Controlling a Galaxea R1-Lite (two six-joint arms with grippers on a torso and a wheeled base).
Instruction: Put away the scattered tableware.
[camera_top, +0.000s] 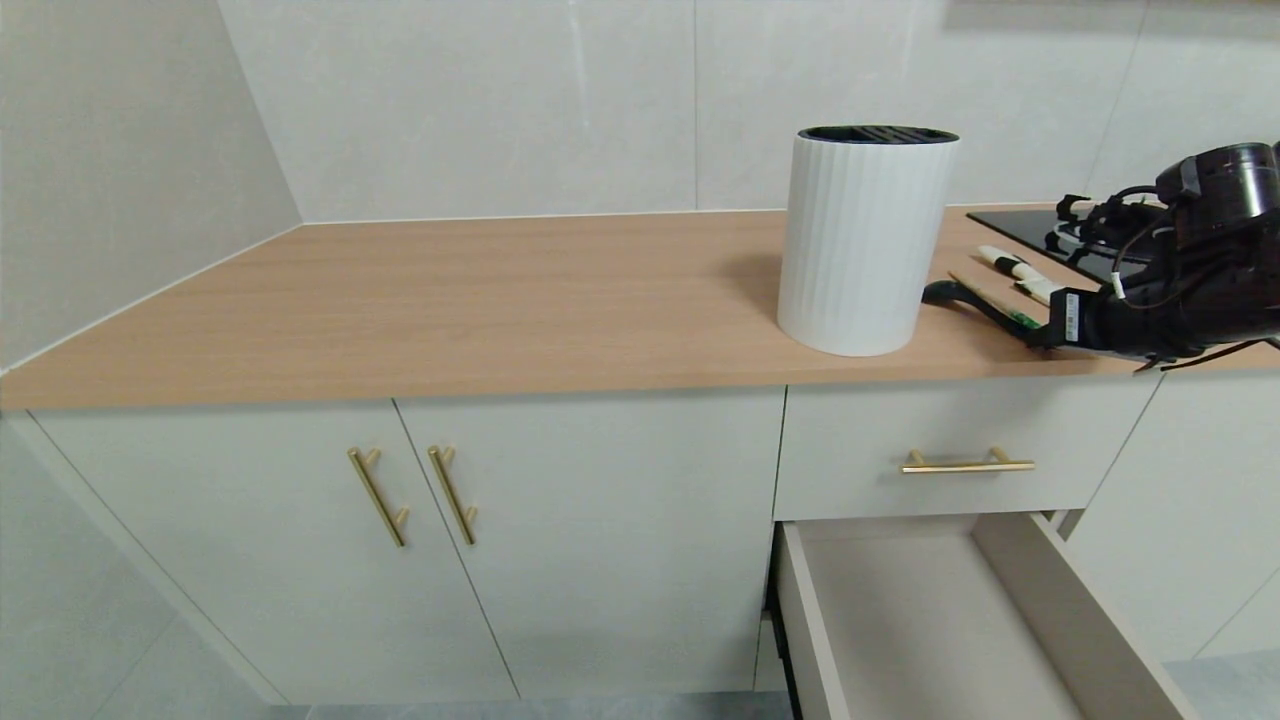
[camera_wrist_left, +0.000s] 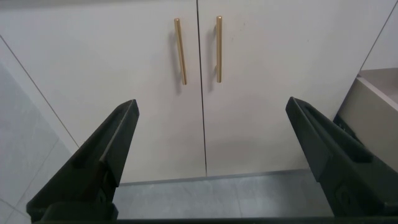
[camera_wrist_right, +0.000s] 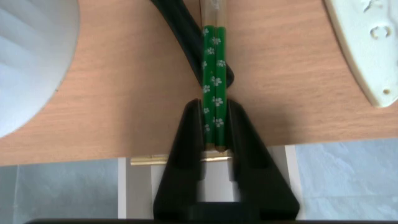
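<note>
At the right edge of the head view, the right gripper (camera_wrist_right: 213, 112) pinches the green-ended chopsticks (camera_wrist_right: 213, 68) lying on the countertop (camera_top: 450, 300), just right of the white ribbed holder (camera_top: 862, 240). The left gripper (camera_wrist_left: 211, 106) hangs spread before the cabinet doors (camera_wrist_left: 261, 124).

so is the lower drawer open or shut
Open: the lower drawer is pulled out, its inside showing; the upper drawer above is shut.

The far end of the black utensil (camera_top: 960, 296) is hidden from me behind the white holder (camera_top: 862, 245). My right wrist view's edge cuts off the pale far part of the green chopsticks (camera_wrist_right: 214, 81) and much of a white piece (camera_wrist_right: 364, 43) I cannot identify. The open drawer (camera_top: 1060, 605) runs off the head view's bottom edge.
</note>
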